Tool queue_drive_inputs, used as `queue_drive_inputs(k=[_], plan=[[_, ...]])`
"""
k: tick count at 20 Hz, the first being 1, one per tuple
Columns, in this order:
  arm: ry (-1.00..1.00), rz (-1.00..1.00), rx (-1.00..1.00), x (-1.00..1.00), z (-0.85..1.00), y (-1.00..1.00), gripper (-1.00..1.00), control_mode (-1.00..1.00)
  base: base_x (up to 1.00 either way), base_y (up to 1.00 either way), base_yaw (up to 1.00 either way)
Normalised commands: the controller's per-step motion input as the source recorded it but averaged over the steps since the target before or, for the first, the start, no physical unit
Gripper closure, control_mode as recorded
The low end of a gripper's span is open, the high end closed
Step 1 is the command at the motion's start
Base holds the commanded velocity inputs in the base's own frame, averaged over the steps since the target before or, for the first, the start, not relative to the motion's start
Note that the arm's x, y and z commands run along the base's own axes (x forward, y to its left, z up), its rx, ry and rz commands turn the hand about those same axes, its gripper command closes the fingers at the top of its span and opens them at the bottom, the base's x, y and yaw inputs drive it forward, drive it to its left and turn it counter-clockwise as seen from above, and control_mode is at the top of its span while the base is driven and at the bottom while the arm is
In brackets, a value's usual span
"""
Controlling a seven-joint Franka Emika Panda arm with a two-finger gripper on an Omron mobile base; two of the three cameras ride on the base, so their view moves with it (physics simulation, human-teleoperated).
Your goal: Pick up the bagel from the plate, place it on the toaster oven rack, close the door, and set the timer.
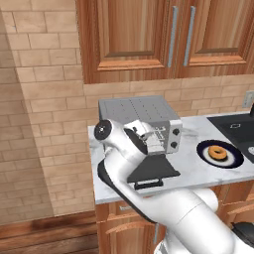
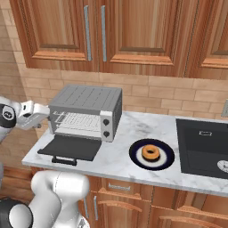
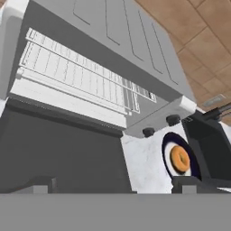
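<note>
At the bottom of the hand view, the gripper (image 3: pixel 113 182) shows its two dark fingertips (image 3: pixel 40 182) standing far apart, one low on the left and one low on the right, with nothing between them. In the right base view the hand sits at the left edge of the frame, just beside the left end of the toaster oven (image 2: pixel 85 112); in the left base view it shows at mid frame in front of the oven's mouth.

Directly ahead of the jaws in the hand view lies the door (image 3: pixel 58 149), dropped open and flat, a dark panel filling the lower left. In the right base view the door (image 2: pixel 71 148) rests on the marble counter (image 2: pixel 120 162) with its black bar handle at the near edge. Above it, the toaster oven rack (image 3: pixel 81 79) spans the open cavity as a pale wire grid; in the right base view the rack (image 2: pixel 78 120) sits inside the oven's mouth. Two dark knobs stand on the oven's right-hand panel.

To the right of the oven, well apart from the gripper, the plate (image 2: pixel 136 156) rests on the counter, and the bagel (image 2: pixel 151 153) lies at its middle. In the hand view the bagel (image 3: pixel 180 159) appears at lower right on the plate (image 3: pixel 167 149). A black sink (image 2: pixel 200 147) fills the right side of the counter, and wooden cabinets (image 2: pixel 111 31) hang across the upper frame above a brick wall.
</note>
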Motion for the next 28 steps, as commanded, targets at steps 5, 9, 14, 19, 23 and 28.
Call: queue_drive_inputs(k=[5, 9, 14, 19, 23, 28], plan=[[0.0, 0.0, -0.07, 0.54, -0.28, 0.06, -1.0, -1.0, 0.0, 0.0, 0.0], [0.0, 0.0, -0.06, 0.4, -0.39, 0.0, -1.0, -1.0, 0.0, 0.0, 0.0], [0.0, 0.0, -0.05, 0.33, -0.44, 0.0, -1.0, -1.0, 0.0, 0.0, 0.0], [0.0, 0.0, -0.05, 0.21, -0.33, 0.0, -1.0, -1.0, 0.0, 0.0, 0.0], [0.0, 0.0, -0.03, 0.22, -0.19, 0.0, -1.0, -1.0, 0.0, 0.0, 0.0], [0.0, 0.0, 0.0, 0.19, -0.2, 0.0, -1.0, -1.0, 0.0, 0.0, 0.0]])
